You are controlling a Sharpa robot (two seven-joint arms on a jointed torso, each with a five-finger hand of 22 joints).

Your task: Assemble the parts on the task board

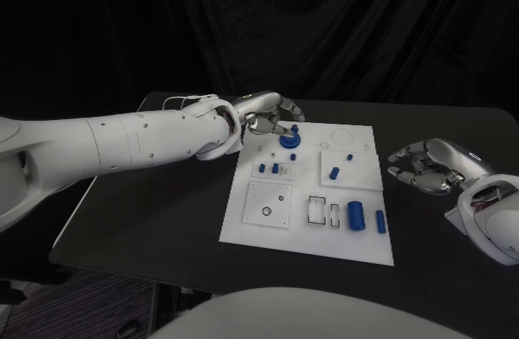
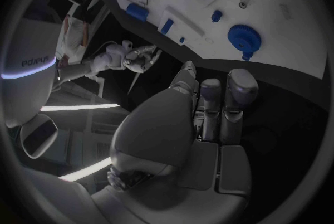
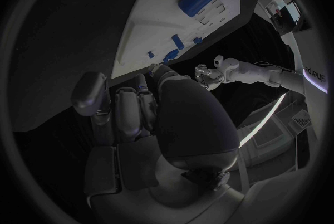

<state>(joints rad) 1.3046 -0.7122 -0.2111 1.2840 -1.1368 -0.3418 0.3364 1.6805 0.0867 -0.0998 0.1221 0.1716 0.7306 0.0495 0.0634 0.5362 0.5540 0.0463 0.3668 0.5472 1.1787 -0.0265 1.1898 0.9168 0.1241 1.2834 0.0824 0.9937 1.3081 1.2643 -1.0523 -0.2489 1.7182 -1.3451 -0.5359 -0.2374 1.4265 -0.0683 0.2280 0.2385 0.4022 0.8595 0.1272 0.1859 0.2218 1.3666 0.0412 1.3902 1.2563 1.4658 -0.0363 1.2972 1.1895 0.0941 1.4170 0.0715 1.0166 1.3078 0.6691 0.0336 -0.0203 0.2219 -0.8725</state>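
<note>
The white task board (image 1: 283,230) lies in the middle of the black table. A blue gear (image 1: 290,139) with a knob stands near the board's far left corner, also seen in the left wrist view (image 2: 244,39). My left hand (image 1: 268,112) hovers just behind the gear, fingers curled in and holding nothing, a small gap between them and the gear. Small blue pegs (image 1: 335,173) stand mid-board. A thick blue cylinder (image 1: 356,214) and a slim one (image 1: 381,220) lie near the right front. My right hand (image 1: 430,166) sits off the board's right edge, fingers curled, nothing in it.
Clear rectangular insets (image 1: 316,211) and a square plate (image 1: 268,204) sit in the board's near half. Bare black table (image 1: 151,219) stretches to the left of the board and on the right past my right hand. A dark curtain hangs behind the table.
</note>
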